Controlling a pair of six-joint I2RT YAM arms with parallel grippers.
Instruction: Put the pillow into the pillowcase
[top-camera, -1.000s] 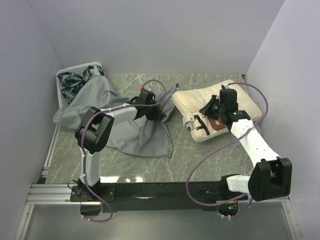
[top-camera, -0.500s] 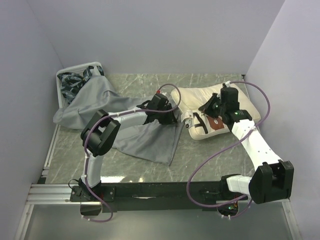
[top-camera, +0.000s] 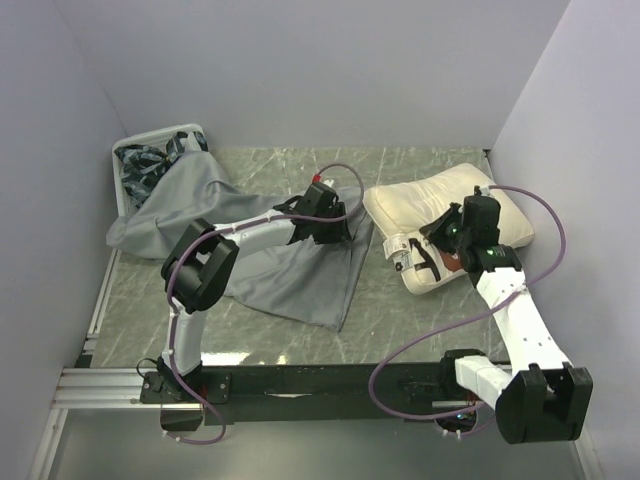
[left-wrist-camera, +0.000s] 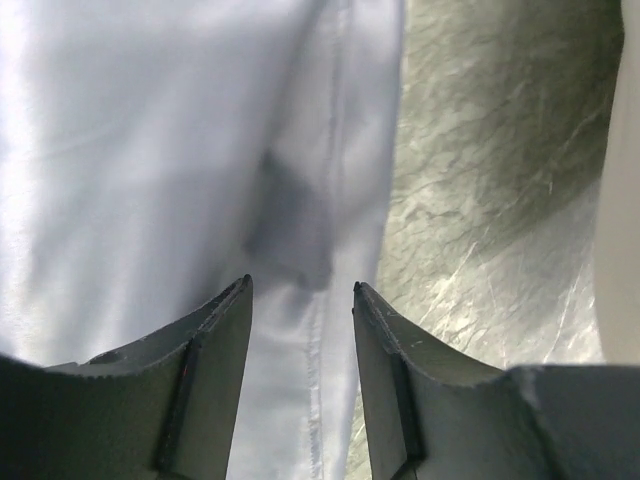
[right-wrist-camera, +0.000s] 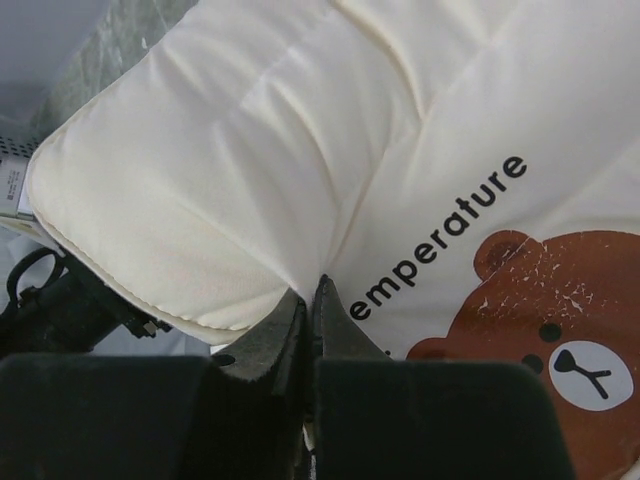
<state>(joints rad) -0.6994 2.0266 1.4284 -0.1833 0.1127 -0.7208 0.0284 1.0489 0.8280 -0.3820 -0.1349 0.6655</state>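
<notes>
1. Nearest the arm bases, the pillowcase (top-camera: 290, 280) lay limp and wrinkled on the table (top-camera: 400, 320). Its near corner trailed back from under the left gripper (top-camera: 335, 232). No mouth was seen held apart.
2. The left gripper's jaws stood spread just above the pillowcase's hemmed edge with nothing between them. Bare table showed just to their right.
3. The right gripper (right-wrist-camera: 312, 290) had its jaws pressed together, pinching a fold of the pillow (right-wrist-camera: 250, 150) beside the black text and bear face.
4. The pillow lay under and beyond the right gripper, wholly outside the pillowcase. A strip of table ran between it and the cloth edge below the left gripper.
5. Far off to the left gripper's left, a white basket (top-camera: 125, 150) held patterned cloths (top-camera: 150, 165). The pillowcase's far end reached it.
6. Judgement: insertion had not begun. Only the grasp on the pillow looked done. The mouth was yet to be found and opened, and the pillow fed in.
</notes>
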